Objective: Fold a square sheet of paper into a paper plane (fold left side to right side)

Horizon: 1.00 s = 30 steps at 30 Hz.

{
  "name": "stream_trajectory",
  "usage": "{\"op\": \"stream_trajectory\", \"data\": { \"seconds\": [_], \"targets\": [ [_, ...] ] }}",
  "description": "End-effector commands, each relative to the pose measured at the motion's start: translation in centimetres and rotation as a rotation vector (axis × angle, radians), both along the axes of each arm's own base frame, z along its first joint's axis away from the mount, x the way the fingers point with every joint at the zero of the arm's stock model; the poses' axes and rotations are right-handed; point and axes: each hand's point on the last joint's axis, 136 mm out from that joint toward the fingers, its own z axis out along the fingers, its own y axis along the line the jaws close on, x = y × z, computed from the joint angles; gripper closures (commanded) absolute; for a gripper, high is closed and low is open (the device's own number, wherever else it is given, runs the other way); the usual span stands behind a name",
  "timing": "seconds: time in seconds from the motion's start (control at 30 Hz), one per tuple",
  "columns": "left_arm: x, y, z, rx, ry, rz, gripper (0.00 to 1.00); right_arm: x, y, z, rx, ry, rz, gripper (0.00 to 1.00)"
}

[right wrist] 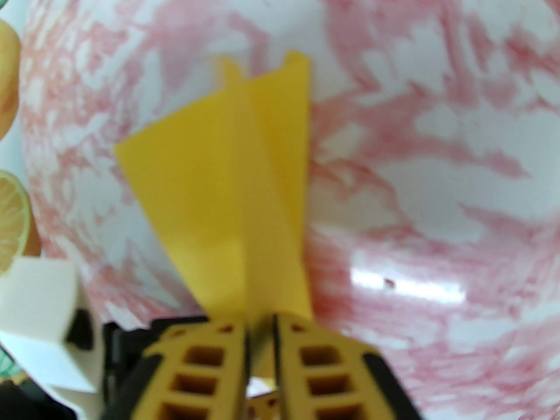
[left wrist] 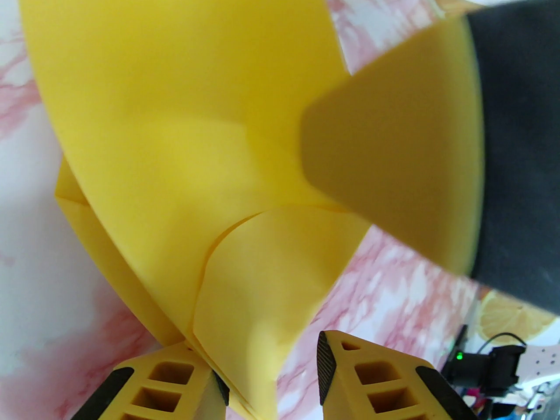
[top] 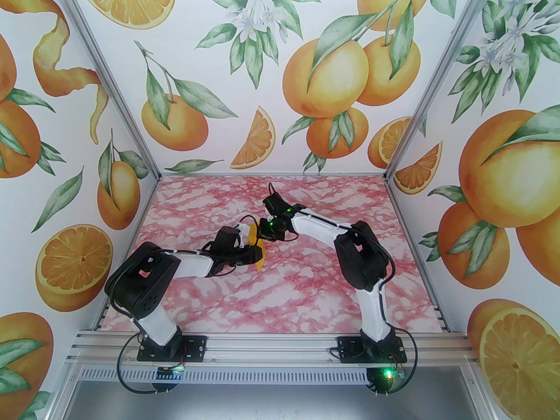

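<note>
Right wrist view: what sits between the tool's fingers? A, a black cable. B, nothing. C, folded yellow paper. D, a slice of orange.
C: the right tool has its fingers nearly together on the folded yellow paper, which fans out over the pink marble table.

Top view: we see the left gripper [top: 253, 250] and the right gripper [top: 263, 236] close together at the yellow paper [top: 261, 260], mid-way across the pink marbled table [top: 306, 287], with orange-print walls [top: 271, 50] around.

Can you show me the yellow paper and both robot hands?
yellow paper [right wrist: 218, 190]: right wrist view, middle of the folded sheet.
right gripper [right wrist: 260, 322]: right wrist view, between fingertips pinching the paper.
left gripper [left wrist: 271, 370]: left wrist view, between its parted fingertips.
</note>
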Motion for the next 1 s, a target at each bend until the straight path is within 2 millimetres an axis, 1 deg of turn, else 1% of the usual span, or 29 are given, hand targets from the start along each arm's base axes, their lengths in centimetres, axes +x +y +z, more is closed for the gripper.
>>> {"op": "stream_trajectory", "data": {
  "seconds": [0.0, 0.07, 0.1, 0.17, 0.27, 0.33, 0.4, 0.5, 0.57, 0.63, 0.8, 0.83, 0.9, 0.97],
  "targets": [
    [-1.1, 1.7, -1.3, 0.115, 0.056, 0.010, 0.59, 0.1, -0.7, 0.4, -0.040, -0.013, -0.017, 0.89],
    [-1.0, 1.6, -1.0, 0.119, 0.051, 0.008, 0.56, 0.1, -0.8, 0.6, -0.038, -0.014, -0.023, 0.92],
    [-1.1, 1.7, -1.0, 0.135, 0.051, 0.009, 0.51, 0.0, -0.8, 0.7, -0.039, -0.017, -0.027, 0.93],
    [-1.0, 1.5, -0.5, 0.154, 0.034, 0.003, 0.51, -0.1, -1.0, 0.8, -0.043, -0.019, -0.037, 0.94],
    [-1.0, 1.4, 0.3, 0.179, 0.021, 0.009, 0.49, -0.2, -1.1, 1.1, -0.039, -0.024, -0.051, 1.00],
    [-0.9, 2.0, 0.8, 0.201, 0.016, 0.040, 0.45, -0.3, -1.2, 1.2, -0.042, -0.026, -0.061, 1.00],
    [-0.9, 2.7, 1.3, 0.216, 0.010, 0.076, 0.38, -0.3, -1.4, 1.4, -0.042, -0.030, -0.069, 1.00],
    [-1.1, 3.0, 1.9, 0.210, 0.014, 0.107, 0.35, -0.4, -1.6, 1.7, -0.043, -0.033, -0.085, 1.00],
    [-1.3, 2.8, 1.9, 0.208, 0.025, 0.107, 0.35, -0.5, -1.8, 1.8, -0.042, -0.032, -0.103, 1.00],
    [-1.4, 2.0, 2.2, 0.198, 0.016, 0.088, 0.33, -0.8, -2.0, 1.9, -0.043, -0.028, -0.118, 1.00],
    [-1.5, 1.0, 2.2, 0.204, 0.017, 0.080, 0.30, -1.8, -4.0, 1.8, -0.083, -0.012, -0.204, 1.00],
    [-1.5, 0.7, 2.4, 0.198, 0.012, 0.074, 0.28, -2.0, -4.5, 1.8, -0.089, -0.013, -0.222, 1.00],
    [-1.5, 0.2, 2.4, 0.185, 0.012, 0.065, 0.24, -2.3, -5.3, 2.0, -0.104, -0.023, -0.247, 1.00],
    [-1.4, -0.5, 2.5, 0.166, 0.008, 0.050, 0.23, -2.6, -6.0, 2.4, -0.111, -0.033, -0.270, 1.00]
  ]
}}
